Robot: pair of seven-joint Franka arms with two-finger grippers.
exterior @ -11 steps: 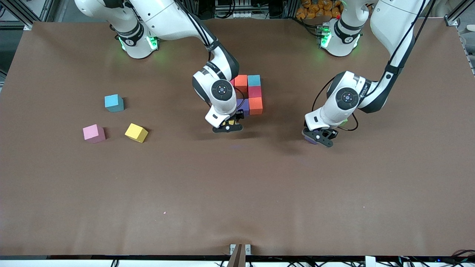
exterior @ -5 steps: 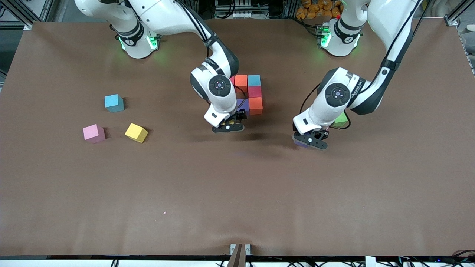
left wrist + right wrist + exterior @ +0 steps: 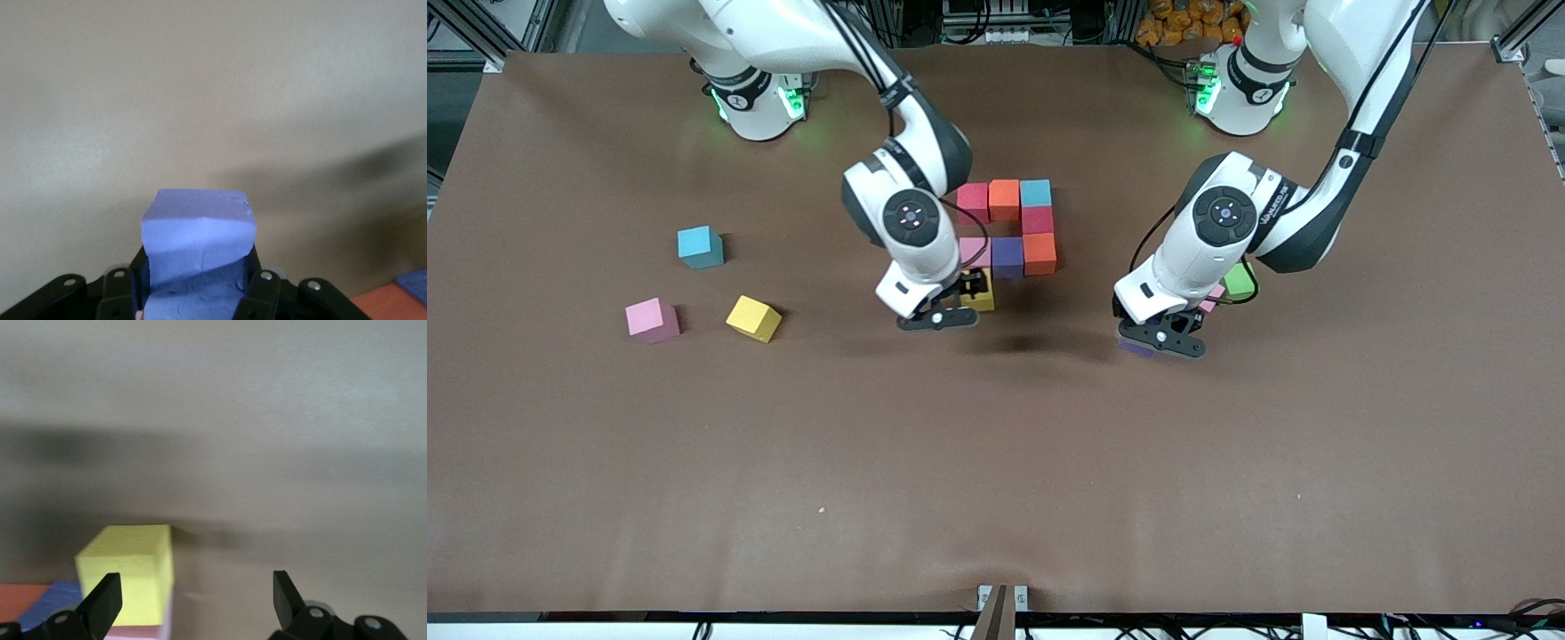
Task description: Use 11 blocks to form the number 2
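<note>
Beside the number 2 (image 3: pixel 1009 227): a purple block (image 3: pixel 199 250) is gripped by the left gripper (image 3: pixel 1163 336).
Right gripper (image 3: pixel 938 318) is held open clear of the figure's yellow block (image 3: pixel 980 297).

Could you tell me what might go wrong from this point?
The left tool holds the purple block by its end only, so it might slip or twist. The open right tool has risen clear of the yellow block it set against the pink block, so it is unlikely to nudge the figure.
</note>
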